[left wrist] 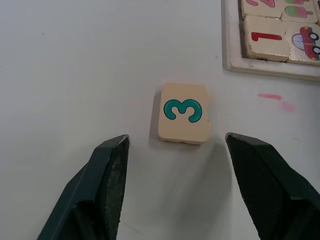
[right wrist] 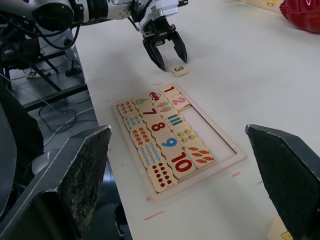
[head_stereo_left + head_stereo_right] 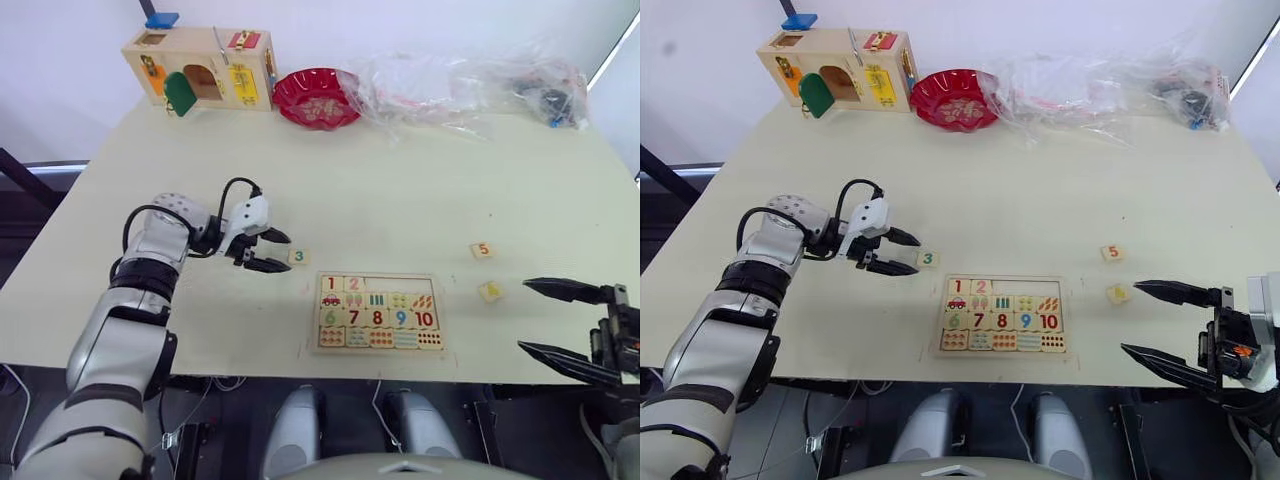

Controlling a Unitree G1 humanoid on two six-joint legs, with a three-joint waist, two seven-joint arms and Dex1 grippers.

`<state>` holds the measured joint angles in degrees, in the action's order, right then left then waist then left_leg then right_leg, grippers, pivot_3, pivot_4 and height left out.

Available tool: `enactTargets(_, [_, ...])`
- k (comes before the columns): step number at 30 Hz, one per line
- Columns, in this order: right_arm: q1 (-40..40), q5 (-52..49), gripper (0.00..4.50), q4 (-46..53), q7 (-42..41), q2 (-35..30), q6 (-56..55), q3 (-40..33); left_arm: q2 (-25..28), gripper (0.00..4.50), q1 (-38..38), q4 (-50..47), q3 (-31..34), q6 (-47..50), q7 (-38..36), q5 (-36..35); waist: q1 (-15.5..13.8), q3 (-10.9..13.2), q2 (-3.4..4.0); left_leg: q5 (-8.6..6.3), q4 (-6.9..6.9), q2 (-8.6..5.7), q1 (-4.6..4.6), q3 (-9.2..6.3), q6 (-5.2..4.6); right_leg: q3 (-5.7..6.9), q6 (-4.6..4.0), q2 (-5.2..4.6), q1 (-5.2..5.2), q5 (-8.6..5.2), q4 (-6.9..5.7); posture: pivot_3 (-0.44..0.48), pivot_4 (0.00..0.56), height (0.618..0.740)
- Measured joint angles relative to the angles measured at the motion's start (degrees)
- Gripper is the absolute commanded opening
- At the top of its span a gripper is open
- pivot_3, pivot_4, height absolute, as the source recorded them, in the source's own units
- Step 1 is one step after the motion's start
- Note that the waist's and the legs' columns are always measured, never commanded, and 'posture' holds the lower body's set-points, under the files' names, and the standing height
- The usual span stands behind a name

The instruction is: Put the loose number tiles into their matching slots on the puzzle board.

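Observation:
The puzzle board point(image 3: 378, 311) lies near the table's front edge, with tiles 1 and 2 in its top row and the rest of that strip of matching slots point(image 3: 402, 284) bare. A loose tile marked 3 point(image 3: 297, 257) lies on the table just left of the board. My left gripper point(image 3: 268, 251) is open, its fingers pointing at this tile point(image 1: 184, 113) from a short way off, not touching it. Right of the board lie a tile marked 5 point(image 3: 482, 250) and another tile point(image 3: 490, 291). My right gripper point(image 3: 541, 318) stands open at the front right, empty.
A wooden box with coloured doors point(image 3: 200, 68), a red bowl point(image 3: 317, 98) and crumpled clear plastic bags point(image 3: 470, 88) line the table's far edge. Red marks point(image 1: 276, 99) dot the tabletop by the board's corner.

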<state>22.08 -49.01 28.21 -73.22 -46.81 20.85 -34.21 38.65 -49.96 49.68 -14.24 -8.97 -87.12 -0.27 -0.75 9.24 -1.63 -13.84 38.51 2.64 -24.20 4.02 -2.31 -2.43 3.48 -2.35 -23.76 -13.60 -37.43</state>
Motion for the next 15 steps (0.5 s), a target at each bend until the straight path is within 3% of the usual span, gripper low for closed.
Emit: enactTargets(15, [-0.1, 1.3, 4.50, 0.2, 0.7, 0.7, -0.1, 0.0, -2.1, 3.26, -1.2, 2.8, 0.3, -3.6, -0.1, 1.0, 0.0, 0.0, 0.00, 0.00, 0.12, -0.01, 0.02, -0.04, 0.00, 0.01, 0.01, 0.00, 0.01, 0.01, -0.19, 0.000, 0.150, 0.740])
